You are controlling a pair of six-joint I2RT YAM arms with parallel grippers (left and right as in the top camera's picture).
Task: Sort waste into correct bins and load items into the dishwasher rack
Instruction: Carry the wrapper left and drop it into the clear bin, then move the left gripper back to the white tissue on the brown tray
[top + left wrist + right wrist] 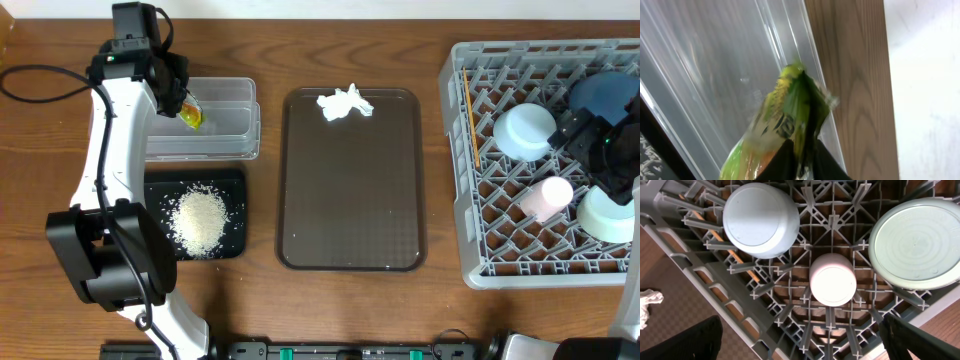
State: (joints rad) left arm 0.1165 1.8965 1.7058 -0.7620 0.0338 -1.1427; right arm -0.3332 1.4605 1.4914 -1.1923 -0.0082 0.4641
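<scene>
Left claw (802,161) sits at upper left of the overhead view, above the clear tub (225,120). Only two dark fingertips show at the bottom edge of the wrist view, set narrow and pinching the yellow-green wrapper (790,115). The wrapper's lower end is cut off and its print is blurred. Rice (200,220) is heaped in the black tray (232,185) at lower left, both left tray corners hidden by the left arm. Tissue (345,103) lies at the top end of the brown serving tray (350,200) in the centre. Right claw (800,342) is wide with nothing gripped, over the rack (456,200) at right. Upside down in the rack: light blue bowl (525,130), pink cup (545,197), mint bowl (608,215). Dark blue plate (605,92) is partly hidden by the right arm. Chopstick (470,130) lies along the rack's left wall.
</scene>
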